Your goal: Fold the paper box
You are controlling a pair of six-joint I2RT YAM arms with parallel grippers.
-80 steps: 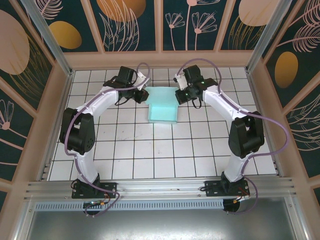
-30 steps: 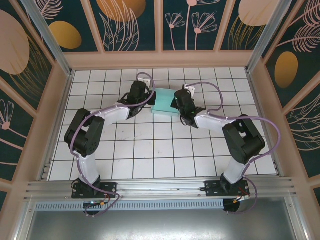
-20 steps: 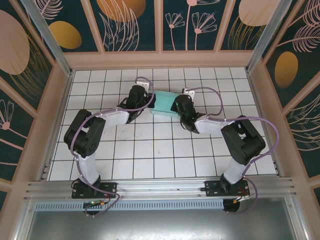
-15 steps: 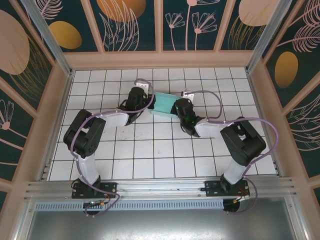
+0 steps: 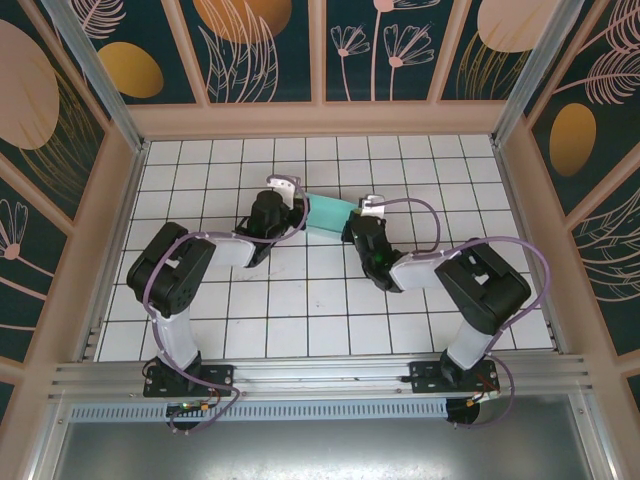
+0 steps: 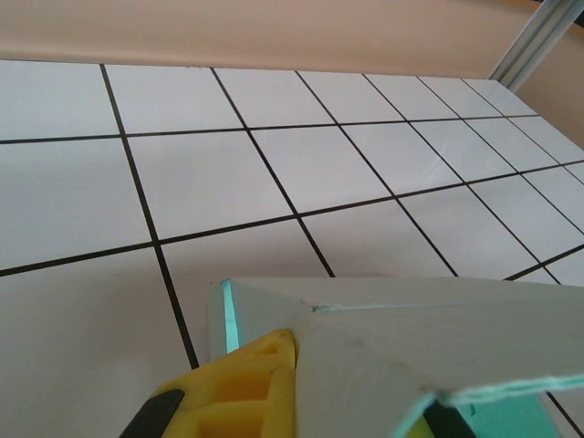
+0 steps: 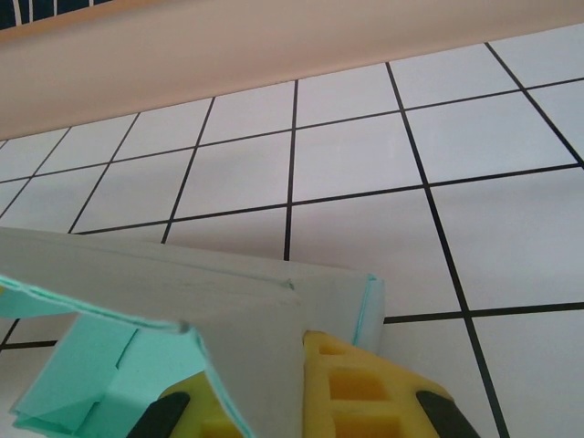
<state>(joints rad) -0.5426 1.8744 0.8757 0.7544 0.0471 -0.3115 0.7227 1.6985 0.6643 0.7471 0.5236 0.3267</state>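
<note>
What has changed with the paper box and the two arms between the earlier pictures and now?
The paper box, earlier an open tray with its lid up, is now a hollow box with its lid folded over, held up, shifted slightly nearer the bases and tilted. The left gripper and right gripper moved to its two ends and hold them; both arms drew back. The tiled table is unchanged.

**One high overview, two low wrist close-ups**

Top camera: fixed high behind the arm bases (image 5: 190, 378), tilted down and forward. It takes in the whole tiled table (image 5: 300, 300) up to the beige wall (image 5: 320, 118), from far off.

Left wrist camera: low over the table (image 6: 82, 201), very near the paper box (image 6: 411, 347), facing across tiles to the wall (image 6: 274, 32).

Right wrist camera: same low, close setup, with the box (image 7: 210, 301) bottom left and the wall (image 7: 228, 55) ahead.

All three share the box (image 5: 328, 213), the tiles around it and the wall.
</note>
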